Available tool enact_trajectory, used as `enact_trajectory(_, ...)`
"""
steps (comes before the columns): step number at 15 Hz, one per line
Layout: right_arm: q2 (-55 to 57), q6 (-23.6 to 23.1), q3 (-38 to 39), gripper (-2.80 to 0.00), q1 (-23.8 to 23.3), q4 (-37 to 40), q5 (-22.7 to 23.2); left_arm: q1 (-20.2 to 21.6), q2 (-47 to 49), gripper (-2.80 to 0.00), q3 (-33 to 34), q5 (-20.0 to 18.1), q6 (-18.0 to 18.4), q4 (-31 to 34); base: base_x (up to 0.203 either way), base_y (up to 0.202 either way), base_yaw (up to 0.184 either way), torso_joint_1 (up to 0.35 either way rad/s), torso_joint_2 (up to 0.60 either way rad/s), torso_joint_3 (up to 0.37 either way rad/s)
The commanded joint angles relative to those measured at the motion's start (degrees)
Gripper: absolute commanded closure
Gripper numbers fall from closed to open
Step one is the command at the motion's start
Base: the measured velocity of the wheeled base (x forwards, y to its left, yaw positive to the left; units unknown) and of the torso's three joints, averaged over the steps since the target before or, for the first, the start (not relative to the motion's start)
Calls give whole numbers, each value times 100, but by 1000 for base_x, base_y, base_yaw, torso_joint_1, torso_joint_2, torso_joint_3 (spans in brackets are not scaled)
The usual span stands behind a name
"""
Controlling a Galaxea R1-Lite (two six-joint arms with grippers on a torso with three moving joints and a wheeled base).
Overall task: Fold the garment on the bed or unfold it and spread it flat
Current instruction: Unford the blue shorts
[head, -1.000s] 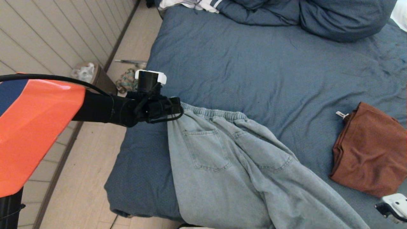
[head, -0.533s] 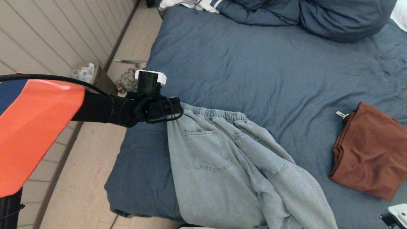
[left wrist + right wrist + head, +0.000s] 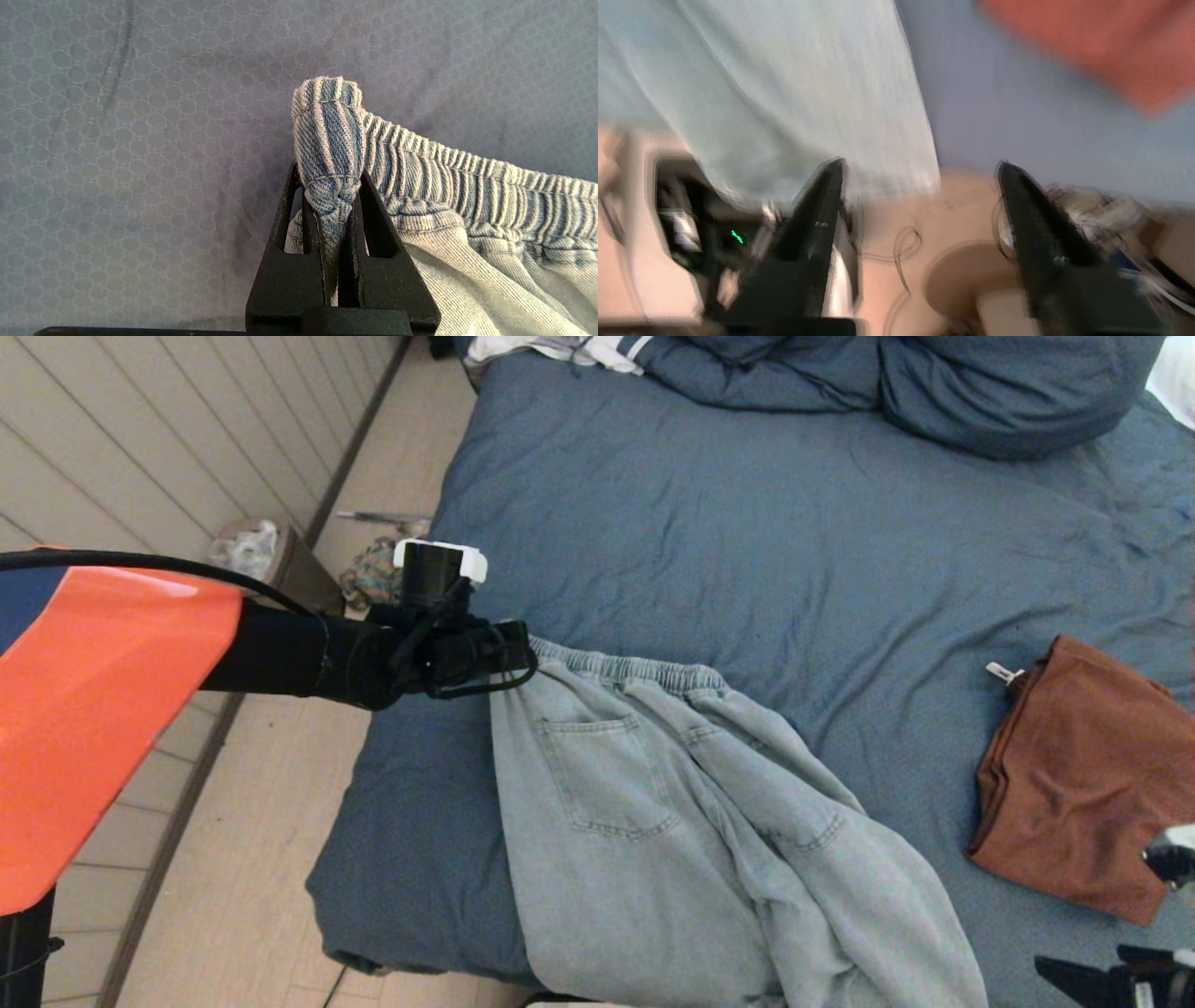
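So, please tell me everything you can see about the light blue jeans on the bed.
The jeans are pale, washed denim with a gathered elastic waistband and a stitched back pocket. They lie back side up on the slate-blue bed, wrinkled, with the legs bunched together and running off its near edge. The left gripper is shut on the waistband's corner, pinching a fold of it. The right gripper is open, holding nothing, near the hanging leg.
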Motion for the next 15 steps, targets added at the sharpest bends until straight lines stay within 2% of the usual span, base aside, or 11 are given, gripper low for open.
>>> enact_trajectory(1,1162,221,-845,0,69,-97,146,-29,-51,0,26,4,-14,-7,0,0,0,0,0,0)
enact_trajectory(4,2511,675,-2297,0,511,-492,493,-65,-42,0,44,4,-14,-7,0,0,0,0,0,0)
enact_trajectory(7,3789,1406,-3691,0,1066,-1245,627,-97,-42,0,80,0,-14,-16,0,0,0,0,0,0)
enact_trajectory(10,4827,1604,-4830,0,1570,-1968,638,-279,-95,0,327,-4,-14,-67,0,0,0,0,0,0)
enact_trajectory(13,5476,1650,-5670,0,2089,-2157,660,-812,-374,0,989,-21,-19,-87,0,0,0,0,0,0)
enact_trajectory(15,5752,1654,-6043,0,2245,-2171,675,-1179,-614,0,1553,-22,-29,-152,0,0,0,0,0,0)
